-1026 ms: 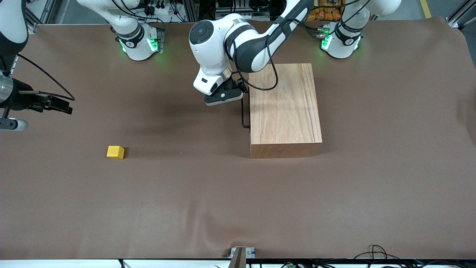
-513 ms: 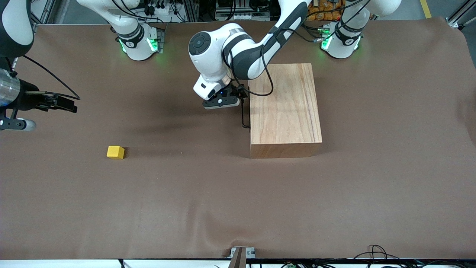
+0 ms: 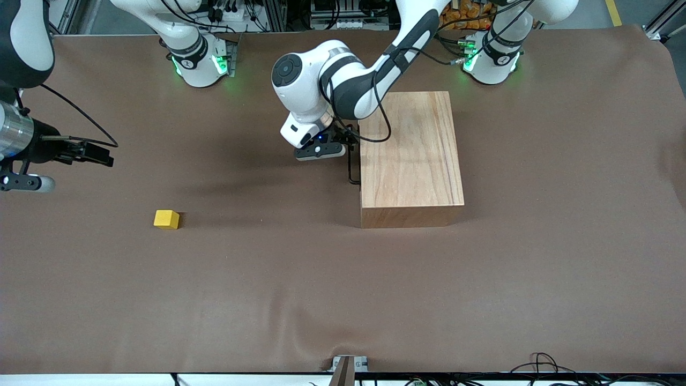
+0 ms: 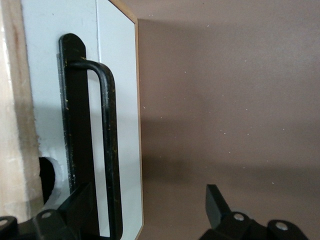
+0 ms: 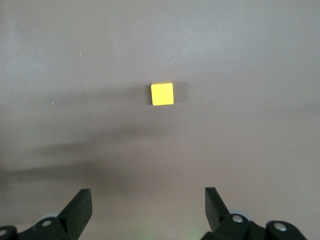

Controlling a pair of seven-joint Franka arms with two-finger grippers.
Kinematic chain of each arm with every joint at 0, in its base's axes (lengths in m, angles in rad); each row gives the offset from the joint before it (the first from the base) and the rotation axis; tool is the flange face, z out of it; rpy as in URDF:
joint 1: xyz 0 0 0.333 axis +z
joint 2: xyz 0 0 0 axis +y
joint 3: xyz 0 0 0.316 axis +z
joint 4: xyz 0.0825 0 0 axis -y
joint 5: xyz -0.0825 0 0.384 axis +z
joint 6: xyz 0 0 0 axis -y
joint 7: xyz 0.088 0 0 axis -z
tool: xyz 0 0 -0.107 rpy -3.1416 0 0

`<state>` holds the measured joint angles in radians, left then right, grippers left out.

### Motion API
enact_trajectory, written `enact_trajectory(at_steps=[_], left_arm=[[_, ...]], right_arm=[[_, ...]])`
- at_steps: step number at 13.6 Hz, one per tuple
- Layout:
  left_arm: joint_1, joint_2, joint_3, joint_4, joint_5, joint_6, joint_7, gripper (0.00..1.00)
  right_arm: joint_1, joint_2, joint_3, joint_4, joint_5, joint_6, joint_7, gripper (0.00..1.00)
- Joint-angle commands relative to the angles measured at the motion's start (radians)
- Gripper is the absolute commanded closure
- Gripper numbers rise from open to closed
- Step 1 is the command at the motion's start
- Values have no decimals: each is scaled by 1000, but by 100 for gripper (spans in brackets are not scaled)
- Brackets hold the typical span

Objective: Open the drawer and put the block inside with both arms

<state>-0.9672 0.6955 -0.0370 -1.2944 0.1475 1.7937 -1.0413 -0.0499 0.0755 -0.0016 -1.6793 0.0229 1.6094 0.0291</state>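
Entry, wooden box [image 3: 410, 153] as landmark, brown worktop [image 3: 343, 289].

Changes: my left claw [image 3: 343, 151] is sitting slightly closer to the box's handle side than a moment ago; my right claw [image 3: 88, 153] is edging a little inward from the right arm's end of the worktop. Box and block are staying put.

Drawer [image 4: 116, 115]: shut, flush in the pale, straight-grained box; smooth white front panel; black wire U-handle [image 4: 107, 150], its long axis running along the panel.

Left claw: fingers spread, straddling the handle, one finger [image 4: 75, 210] against the panel, not yet pinching.

Block [image 3: 166, 219]: small matte yellow cube, lying well apart from the box, toward the right arm's end.

Right claw: spread, holding nothing, hanging over bare worktop near the block.
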Motion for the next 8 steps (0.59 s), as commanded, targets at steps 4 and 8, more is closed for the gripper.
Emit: enact_trajectory(at_steps=[4, 8], left_arm=[[-7, 21, 9, 14, 27, -16, 41, 0], [-8, 36, 9, 15, 23, -10, 40, 0]], right_arm=[[-27, -14, 2, -91, 2, 165, -5, 0], [-25, 18, 3, -157, -3, 268, -6, 0]])
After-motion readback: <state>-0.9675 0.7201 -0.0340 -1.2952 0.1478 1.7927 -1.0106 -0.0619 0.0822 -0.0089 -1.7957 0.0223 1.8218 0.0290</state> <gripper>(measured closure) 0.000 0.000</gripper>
